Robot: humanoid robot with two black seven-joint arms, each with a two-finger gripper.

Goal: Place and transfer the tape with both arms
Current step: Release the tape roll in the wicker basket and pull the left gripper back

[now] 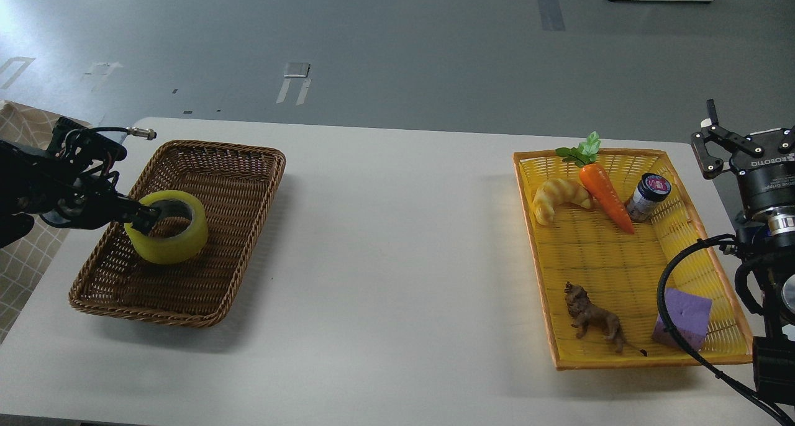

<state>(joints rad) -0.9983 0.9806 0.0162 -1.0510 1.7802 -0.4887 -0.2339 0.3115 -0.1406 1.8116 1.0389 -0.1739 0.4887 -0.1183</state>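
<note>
The yellow tape roll (168,235) lies flat with its grey core up inside the brown wicker basket (236,227) on the left of the table. My left gripper (141,216) comes in from the left and is shut on the roll's left wall, one finger inside the core. My right gripper (714,141) is raised at the far right edge, beside the yellow basket (596,252). Its fingers stand apart and hold nothing.
The yellow basket holds a croissant (561,197), a carrot (602,193), a small jar (648,196), a toy lion (593,317) and a purple foam cube (686,317). A black cable (677,277) of my right arm loops over its right rim. The white table (397,240) lies between the baskets.
</note>
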